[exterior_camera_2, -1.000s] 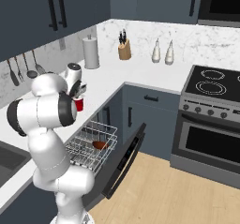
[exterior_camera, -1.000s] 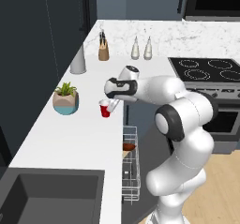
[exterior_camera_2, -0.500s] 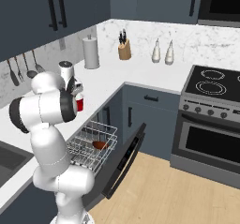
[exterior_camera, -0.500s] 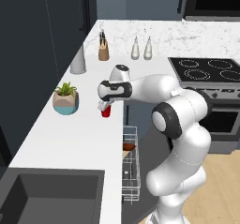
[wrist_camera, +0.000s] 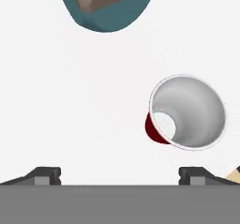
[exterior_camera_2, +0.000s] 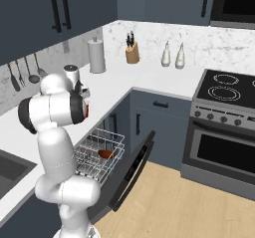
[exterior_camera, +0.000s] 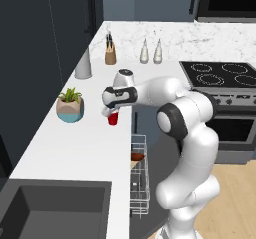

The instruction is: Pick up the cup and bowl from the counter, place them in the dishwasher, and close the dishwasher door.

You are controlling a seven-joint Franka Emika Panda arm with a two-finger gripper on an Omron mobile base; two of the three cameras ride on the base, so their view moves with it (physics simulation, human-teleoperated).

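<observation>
Cup (wrist_camera: pixel 186 113) stands upright on the counter (exterior_camera: pixel 75 148) near its front edge, red outside, pale inside. The gripper (wrist_camera: pixel 119 174) hovers just above it, jaws spread wide and empty. The bowl (exterior_camera_2: pixel 105 154) lies in the dishwasher rack (exterior_camera_2: pixel 97 152).

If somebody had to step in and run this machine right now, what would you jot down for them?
Gripper: open, holding nothing, hanging above the counter over the cup.
Cup: upright on the counter near its front edge, beside the plant pot; in the hand view it sits off toward one fingertip, not centred between them.
Bowl: already in the dishwasher rack.
Dishwasher door: open, rack pulled out.
Done: bowl loaded.
Left: line up on the cup, grasp it, put it in the rack, shut the door.
</observation>
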